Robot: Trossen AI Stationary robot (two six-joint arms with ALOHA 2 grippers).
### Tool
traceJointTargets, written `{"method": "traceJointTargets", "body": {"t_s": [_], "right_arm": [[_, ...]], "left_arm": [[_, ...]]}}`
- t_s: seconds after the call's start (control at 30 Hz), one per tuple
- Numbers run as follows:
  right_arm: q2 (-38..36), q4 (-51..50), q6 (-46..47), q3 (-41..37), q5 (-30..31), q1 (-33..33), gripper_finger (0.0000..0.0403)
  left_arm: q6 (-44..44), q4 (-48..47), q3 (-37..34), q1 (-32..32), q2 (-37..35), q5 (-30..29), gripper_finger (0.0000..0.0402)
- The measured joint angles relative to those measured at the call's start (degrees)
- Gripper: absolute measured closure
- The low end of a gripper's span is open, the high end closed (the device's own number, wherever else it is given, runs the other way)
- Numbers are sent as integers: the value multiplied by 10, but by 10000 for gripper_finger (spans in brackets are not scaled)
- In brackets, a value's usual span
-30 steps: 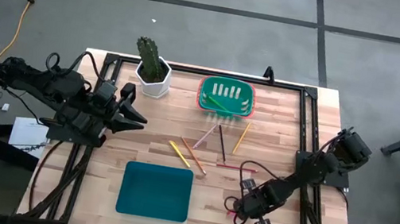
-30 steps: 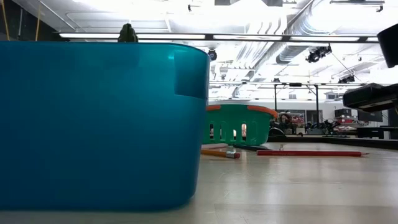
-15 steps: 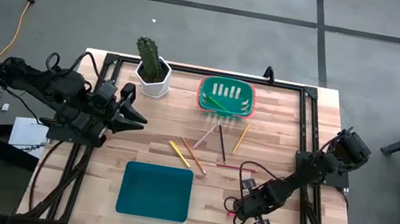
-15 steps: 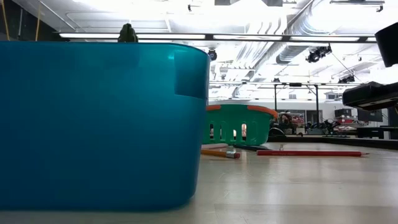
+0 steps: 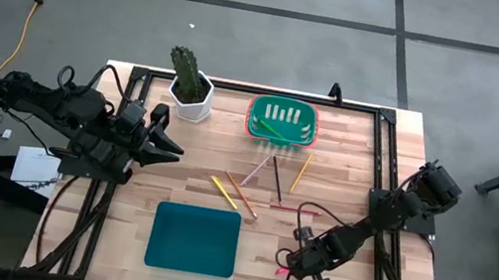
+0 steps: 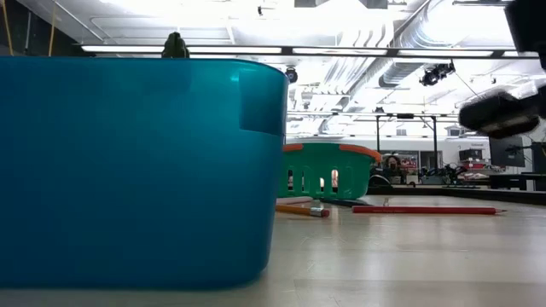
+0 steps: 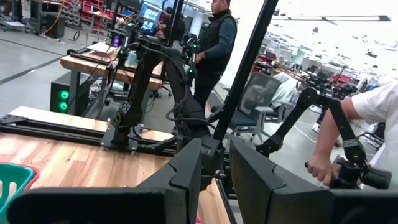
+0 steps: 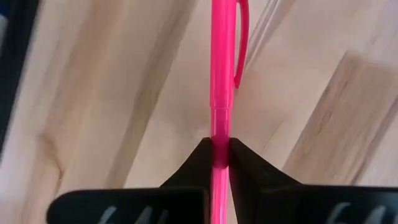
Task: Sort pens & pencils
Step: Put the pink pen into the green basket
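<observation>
Teal bin [image 5: 194, 239] sits left of the right gripper [image 5: 295, 264]; bare wood lies between them. Pencils [image 5: 252, 189] are scattered mid-table below the green basket [image 5: 281, 122], cactus pot [image 5: 191, 101] beside it. Right gripper, near the front edge, clamps a bright pink pen [image 8: 221, 81]. Left gripper [image 5: 166, 144] hangs at the left edge, fingers slightly parted, empty.

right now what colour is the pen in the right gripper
Bright pink pen, pinched by the right gripper; the right wrist view shows it best.

Two dark arms, black wedge fingers [image 8: 245, 168]
</observation>
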Motion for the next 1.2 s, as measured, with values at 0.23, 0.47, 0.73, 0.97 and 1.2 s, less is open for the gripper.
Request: {"method": "traceJointTargets", "body": {"t_s": [0.23, 0.47, 0.73, 0.97, 1.2], "right_arm": [[-1, -15, 13, 30, 30, -15, 391], [-2, -41, 20, 68, 40, -51, 391], [-27, -87, 16, 133, 75, -105, 391], [-54, -143, 21, 193, 118, -180, 391], [-54, -167, 20, 245, 124, -286, 391]], "left_arm": [[0, -1, 0, 0, 0, 4, 330], [0, -1, 0, 0, 0, 18, 330], [0, -3, 0, 0, -4, 53, 330], [0, -45, 0, 0, -17, 56, 330], [0, -79, 0, 0, -19, 80, 330]]}}
